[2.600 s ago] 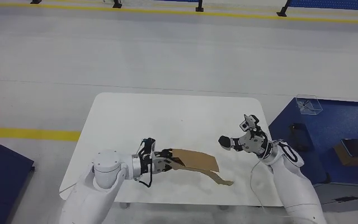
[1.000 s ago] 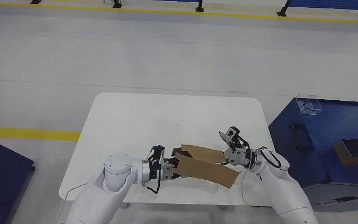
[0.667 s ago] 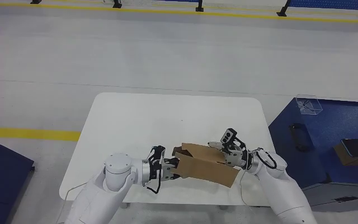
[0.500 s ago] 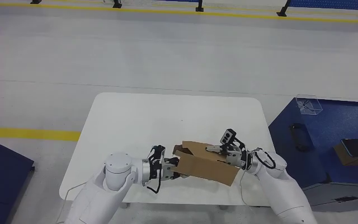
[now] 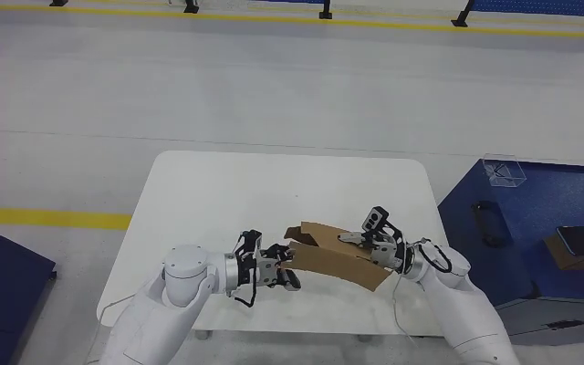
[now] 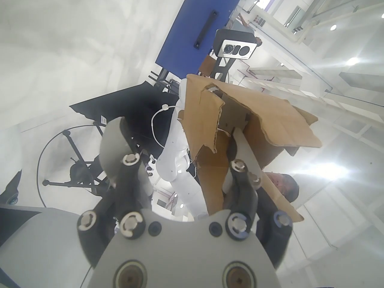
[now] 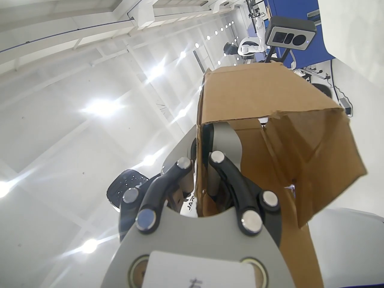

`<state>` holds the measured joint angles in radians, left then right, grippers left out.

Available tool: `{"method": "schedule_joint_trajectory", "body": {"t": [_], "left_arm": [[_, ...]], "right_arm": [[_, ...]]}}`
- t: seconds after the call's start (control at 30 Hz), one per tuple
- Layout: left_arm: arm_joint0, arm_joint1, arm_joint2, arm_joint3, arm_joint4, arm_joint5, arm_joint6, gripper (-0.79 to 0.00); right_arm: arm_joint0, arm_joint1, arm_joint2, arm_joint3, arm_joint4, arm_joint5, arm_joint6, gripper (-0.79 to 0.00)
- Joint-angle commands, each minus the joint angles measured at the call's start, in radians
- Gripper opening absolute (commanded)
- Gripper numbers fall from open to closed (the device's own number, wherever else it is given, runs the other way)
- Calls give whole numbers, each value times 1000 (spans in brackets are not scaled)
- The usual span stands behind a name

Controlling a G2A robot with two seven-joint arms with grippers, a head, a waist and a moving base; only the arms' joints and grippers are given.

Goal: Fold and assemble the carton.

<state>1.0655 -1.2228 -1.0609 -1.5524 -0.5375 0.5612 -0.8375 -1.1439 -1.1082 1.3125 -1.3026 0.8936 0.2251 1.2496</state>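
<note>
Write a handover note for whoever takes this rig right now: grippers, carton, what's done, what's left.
Left gripper: open. One finger seems to sit inside the carton's open end and the other outside it, not clamped.
Right gripper: shut on a wall at the carton's other end, one finger inside and one outside.
Carton: over the near part of the table, between the two grippers. The edge at the left gripper's end is torn.
Done: the body is opened into a rough tube.
Left: square it up, then fold and close the end flaps, which stand open.

No legible print — only fragments
</note>
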Motion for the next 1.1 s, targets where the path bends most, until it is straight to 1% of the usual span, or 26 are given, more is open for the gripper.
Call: {"method": "schedule_joint_trajectory", "body": {"t": [0.0, 0.93, 1.03, 1.07], "left_arm": [[0, 0, 0, 0, 0, 0, 0, 0], [0, 0, 0, 0, 0, 0, 0, 0], [2, 0, -2, -1, 0, -6, 4, 0], [10, 2, -14, -6, -3, -29, 15, 0]], "right_arm": [[0, 0, 0, 0, 0, 0, 0, -785], [0, 0, 0, 0, 0, 0, 0, -785], [-22, 1, 6, -33, -7, -30, -34, -785], [-29, 2, 12, -44, -15, -47, -41, -785]]}}
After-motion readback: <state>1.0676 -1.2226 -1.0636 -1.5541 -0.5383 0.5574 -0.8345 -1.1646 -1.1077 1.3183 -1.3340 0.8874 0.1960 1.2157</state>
